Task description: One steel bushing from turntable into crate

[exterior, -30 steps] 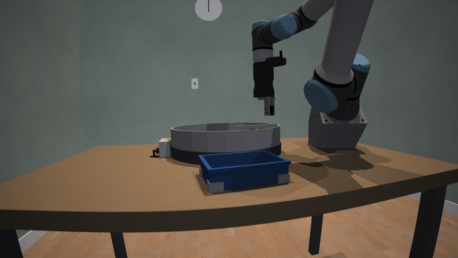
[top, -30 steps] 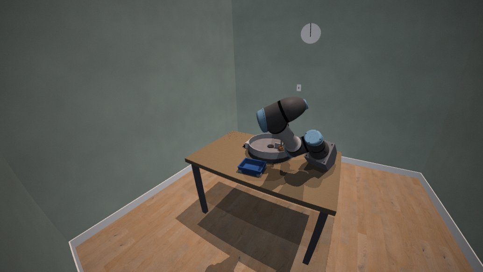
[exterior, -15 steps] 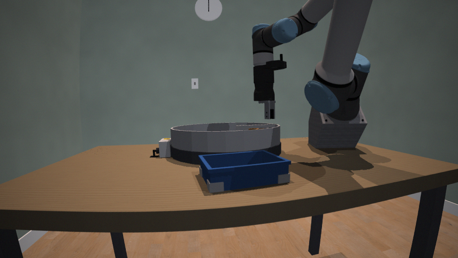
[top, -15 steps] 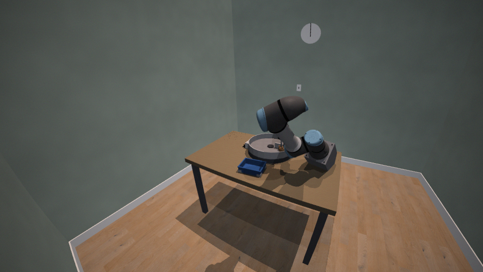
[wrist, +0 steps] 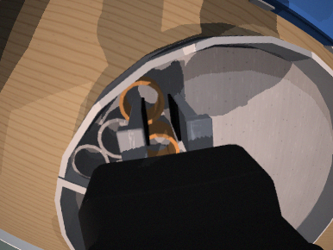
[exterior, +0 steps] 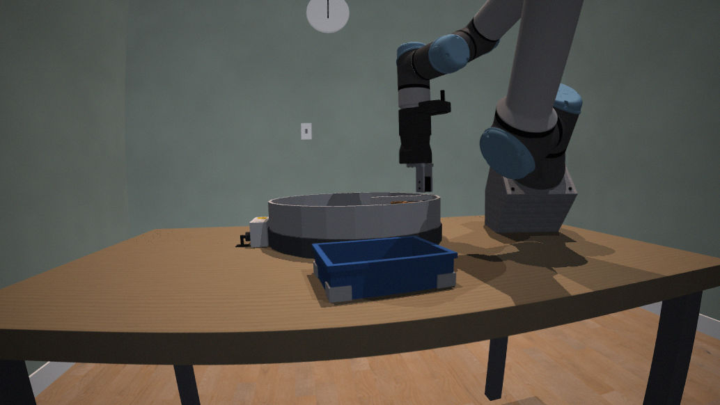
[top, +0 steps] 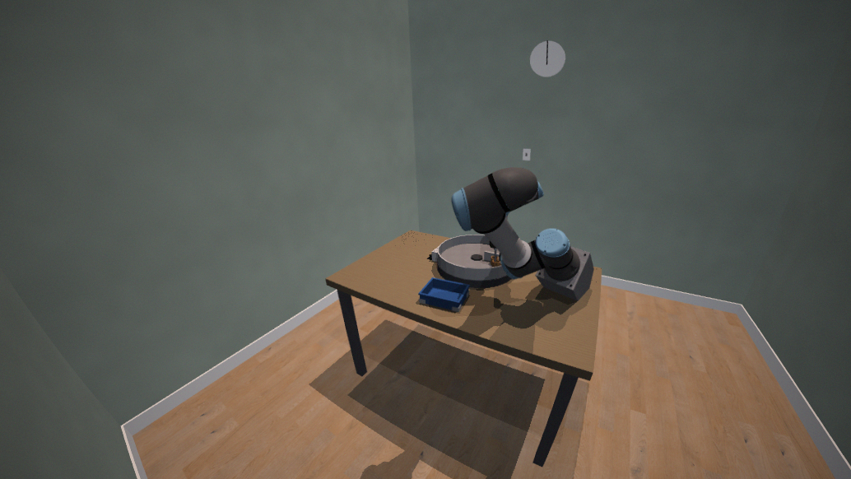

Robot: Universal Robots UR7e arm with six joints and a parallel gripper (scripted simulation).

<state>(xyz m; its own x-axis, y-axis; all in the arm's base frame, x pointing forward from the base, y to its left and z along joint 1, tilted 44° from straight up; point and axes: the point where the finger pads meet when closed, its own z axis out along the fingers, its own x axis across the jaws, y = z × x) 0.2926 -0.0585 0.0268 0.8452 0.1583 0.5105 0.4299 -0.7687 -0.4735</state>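
Gripper [exterior: 423,188] pointed straight down, fingertips just above the turntable [exterior: 352,217] rim, over its right-hand part in the exterior view. Fingers stood part open with a gap between them, nothing held. In the wrist view the fingers hung over a cluster of rings in one walled pocket at the turntable edge: an orange bushing [wrist: 139,96] past the fingertips, a second orange ring [wrist: 167,143] close to the gripper body, and two steel bushings [wrist: 109,133] lying side by side on the disc to the left of the fingers. All bushings sat on the turntable, none lifted. Whether the fingertips lined up with a steel one, could not tell. Turntable was a grey walled disc on a dark base, small white box [exterior: 258,231] touching its left side. Blue crate [exterior: 384,266] sat on the table [exterior: 151,281] just in front of the turntable, apart from it, nothing visible inside. Arm base [exterior: 528,209] stood to the right of the turntable. Wall clock [exterior: 327,14] behind.
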